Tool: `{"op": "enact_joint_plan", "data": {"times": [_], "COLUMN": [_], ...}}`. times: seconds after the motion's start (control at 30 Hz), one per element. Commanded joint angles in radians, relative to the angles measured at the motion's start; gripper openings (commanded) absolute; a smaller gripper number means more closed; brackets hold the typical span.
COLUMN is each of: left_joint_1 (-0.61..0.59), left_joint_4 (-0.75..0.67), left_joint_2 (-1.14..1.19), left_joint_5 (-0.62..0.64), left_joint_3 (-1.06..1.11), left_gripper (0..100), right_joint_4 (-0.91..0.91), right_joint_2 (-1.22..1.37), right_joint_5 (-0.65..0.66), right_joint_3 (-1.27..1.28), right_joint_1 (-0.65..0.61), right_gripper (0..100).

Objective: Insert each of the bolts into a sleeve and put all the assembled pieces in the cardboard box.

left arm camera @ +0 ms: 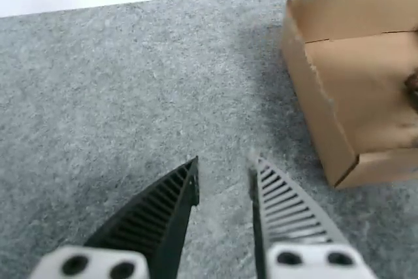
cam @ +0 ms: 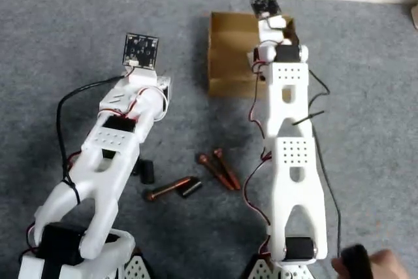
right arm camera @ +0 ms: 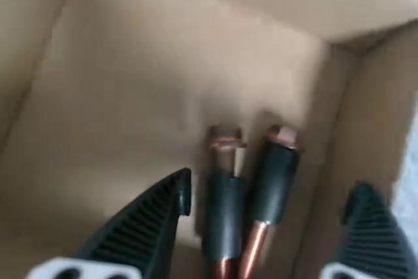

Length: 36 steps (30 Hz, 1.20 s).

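The grey felt worktop (cam: 366,63) carries two white arms side by side. The left arm (cam: 111,155) rests over bare felt, well apart from the cardboard box (cam: 228,50). The right arm (cam: 290,155) stretches forward over the box. The box sits at the far side of the worktop, open at the top.

The left claw (left arm camera: 225,184) is partly open with nothing between its fingers. The right claw (right arm camera: 269,191) is wide open, over the box floor. Two sleeved bolts (right arm camera: 223,210) lie there side by side, each copper shaft in a black sleeve.

Between the arm bases, two bare copper bolts (cam: 222,169) lie touching. A third bolt (cam: 166,189) has a black sleeve (cam: 192,187) at its tip. Another loose sleeve (cam: 147,171) lies just beside the left arm.
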Motion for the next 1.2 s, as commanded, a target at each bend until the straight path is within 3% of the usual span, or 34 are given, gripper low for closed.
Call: {"op": "enact_joint_plan", "data": {"times": [0.0, 0.27, 0.4, 0.5, 0.6, 0.7, 0.93, 1.03, 1.17], "left_joint_1": [-0.004, -0.008, -0.007, -0.012, -0.008, 0.001, 0.002, 0.004, 0.042], "left_joint_4": [-0.021, -0.020, 0.020, 0.121, 0.344, 0.539, 0.845, 0.962, 0.971], "left_joint_2": [-0.010, -0.024, -0.165, -0.372, -0.656, -0.946, -1.570, -1.514, -1.446], "left_joint_5": [0.000, 0.000, -0.002, -0.002, -0.002, -0.031, -0.209, -0.241, -0.241], "left_joint_3": [-0.053, -0.051, -0.005, 0.050, 0.097, 0.185, 0.444, 0.492, 0.619], "left_gripper": [13, 13, 13, 13, 13, 13, 13, 13, 13], "right_joint_4": [0.094, 0.331, 0.381, 0.381, 0.383, 0.383, 0.375, 0.364, 0.248], "right_joint_2": [-0.188, -0.483, -0.665, -0.843, -1.043, -1.282, -1.894, -2.144, -2.477], "right_joint_5": [0.000, 0.000, -0.057, -0.138, -0.193, -0.201, -0.233, -0.292, -0.293], "right_joint_3": [-0.116, -0.116, -0.116, -0.107, -0.033, 0.186, 0.944, 1.218, 1.563], "right_joint_1": [0.008, -0.031, -0.041, -0.016, -0.013, -0.018, -0.019, -0.019, -0.018], "right_gripper": [37.5, 37.5, 37.5, 37.5, 37.5, 37.5, 37.5, 37.5, 37.5]}}
